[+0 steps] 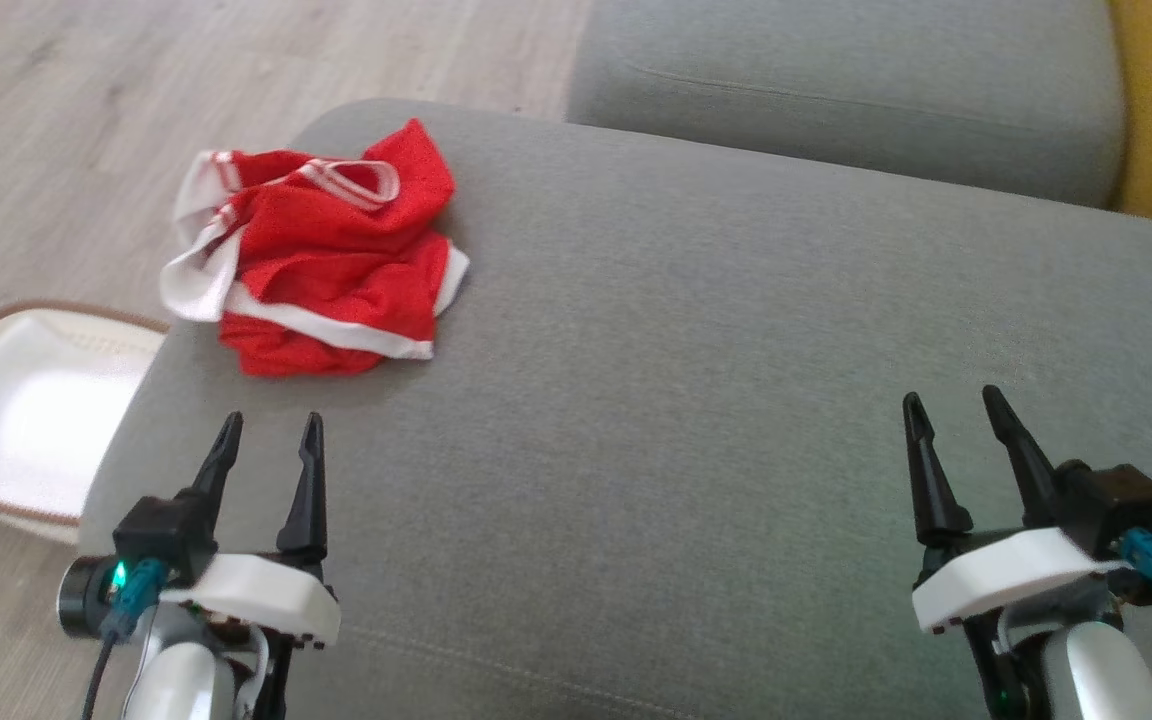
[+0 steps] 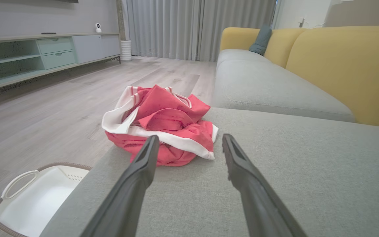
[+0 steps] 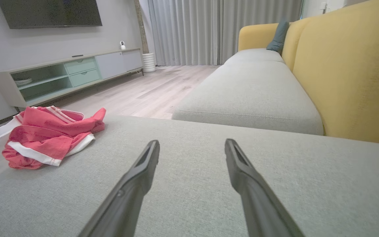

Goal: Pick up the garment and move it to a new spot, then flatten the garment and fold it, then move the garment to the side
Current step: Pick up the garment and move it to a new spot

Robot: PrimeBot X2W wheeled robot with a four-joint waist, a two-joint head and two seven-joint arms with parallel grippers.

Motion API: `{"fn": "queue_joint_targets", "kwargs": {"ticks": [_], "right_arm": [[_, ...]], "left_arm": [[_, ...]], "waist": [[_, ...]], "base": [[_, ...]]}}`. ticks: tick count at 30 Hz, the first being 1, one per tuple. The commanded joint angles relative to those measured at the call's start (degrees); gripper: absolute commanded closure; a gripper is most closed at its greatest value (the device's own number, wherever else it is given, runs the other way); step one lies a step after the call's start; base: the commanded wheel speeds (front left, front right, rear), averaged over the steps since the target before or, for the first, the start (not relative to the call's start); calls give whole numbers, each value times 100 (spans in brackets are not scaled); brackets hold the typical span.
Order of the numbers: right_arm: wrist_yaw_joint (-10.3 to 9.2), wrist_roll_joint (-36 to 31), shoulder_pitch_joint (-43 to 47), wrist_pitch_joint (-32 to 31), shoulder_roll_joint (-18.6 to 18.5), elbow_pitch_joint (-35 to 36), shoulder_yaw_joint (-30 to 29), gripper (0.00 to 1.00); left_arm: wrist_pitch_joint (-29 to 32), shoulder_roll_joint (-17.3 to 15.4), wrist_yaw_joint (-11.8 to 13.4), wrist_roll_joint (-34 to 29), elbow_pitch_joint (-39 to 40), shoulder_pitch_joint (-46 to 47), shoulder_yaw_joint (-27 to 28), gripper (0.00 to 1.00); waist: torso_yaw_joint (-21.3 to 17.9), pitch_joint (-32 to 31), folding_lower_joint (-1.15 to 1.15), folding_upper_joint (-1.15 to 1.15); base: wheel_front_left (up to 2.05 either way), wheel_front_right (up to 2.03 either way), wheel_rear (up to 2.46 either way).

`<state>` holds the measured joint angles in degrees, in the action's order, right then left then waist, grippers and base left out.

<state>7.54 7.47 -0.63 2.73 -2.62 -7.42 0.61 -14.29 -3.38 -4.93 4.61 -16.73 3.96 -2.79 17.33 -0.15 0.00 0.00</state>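
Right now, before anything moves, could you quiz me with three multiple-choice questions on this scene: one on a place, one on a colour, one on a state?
1. Where does the garment lie?
A) in a basket
B) on the grey sofa cushion, at its far left corner
C) on the floor

2. What colours is the garment?
A) red with white trim
B) blue with yellow trim
C) all black

3. How do the left tool and right tool stand?
A) both shut on cloth
B) both open, empty
C) one shut, one open

Answers: 1 B, it rests crumpled on the cushion; 2 A, red cloth with white bands; 3 B, each tool's fingers stand apart over bare cushion.
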Motion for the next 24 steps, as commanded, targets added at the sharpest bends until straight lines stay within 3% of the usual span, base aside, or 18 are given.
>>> {"fn": "queue_joint_targets", "kwargs": {"ticks": [1, 11, 24], "right_arm": [[-5, -32, -168, -20, -28, 255, 162, 0], [-5, -47, -169, -87, -27, 330, 278, 0], [-5, -21, -178, -127, -26, 396, 313, 0]], "left_arm": [[-71, -93, 54, -18, 218, 224, 230, 0], [-71, -112, 65, -2, 246, 209, 328, 0], [-71, -88, 72, -4, 279, 238, 385, 0]], "waist": [[199, -5, 0, 0], [487, 3, 0, 0], [494, 84, 0, 0]], "base": [[0, 0, 0], [0, 0, 0], [0, 0, 0]]}}
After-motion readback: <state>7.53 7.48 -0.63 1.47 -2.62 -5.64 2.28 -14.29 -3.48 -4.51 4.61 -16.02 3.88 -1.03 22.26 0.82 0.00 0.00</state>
